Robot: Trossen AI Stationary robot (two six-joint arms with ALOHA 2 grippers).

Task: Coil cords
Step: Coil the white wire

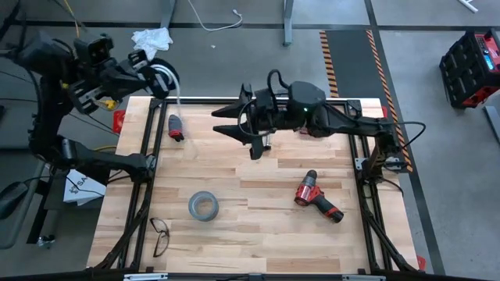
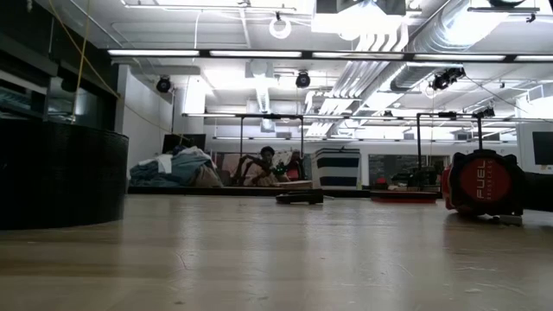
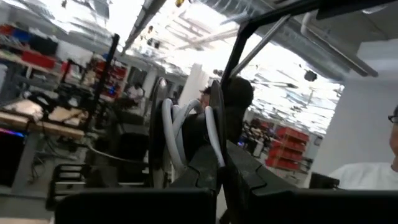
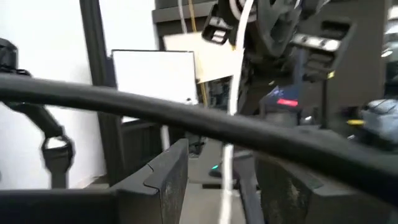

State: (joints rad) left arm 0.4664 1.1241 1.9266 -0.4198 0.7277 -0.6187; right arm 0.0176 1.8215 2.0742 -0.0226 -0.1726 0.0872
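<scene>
Thin white cord (image 1: 173, 87) is wound in loops on a small black round spool (image 1: 162, 78), which is held above the far left corner of the light wooden table (image 1: 258, 238), out past its edge. One strand of the cord hangs from the spool down to the table's far edge, near a small dark cylindrical object with a red end (image 1: 175, 128) that lies on the wood.

Left gripper (image 1: 144, 64): fingers pressed together on the spool. The left wrist view shows white cord loops (image 3: 176, 134) wrapped over the dark disc directly ahead of the fingers.

Right gripper (image 1: 229, 122): positioned over the far centre of the table, pointing toward the left arm. Its two fingers (image 1: 226, 112) are spread apart with nothing between them. In the right wrist view, a vertical run of the white cord (image 4: 231, 106) hangs ahead of the separated fingers (image 4: 166, 180), apart from them.

Other items on the table:
- Grey tape roll (image 1: 202, 206), lying flat near the front left.
- Black-framed eyeglasses (image 1: 160, 236), at the front left edge.
- Red and black cordless drill (image 1: 317, 197), lying on its side to the right of centre.

A crumpled white cloth (image 1: 151, 37) lies on the floor beyond the left arm.
</scene>
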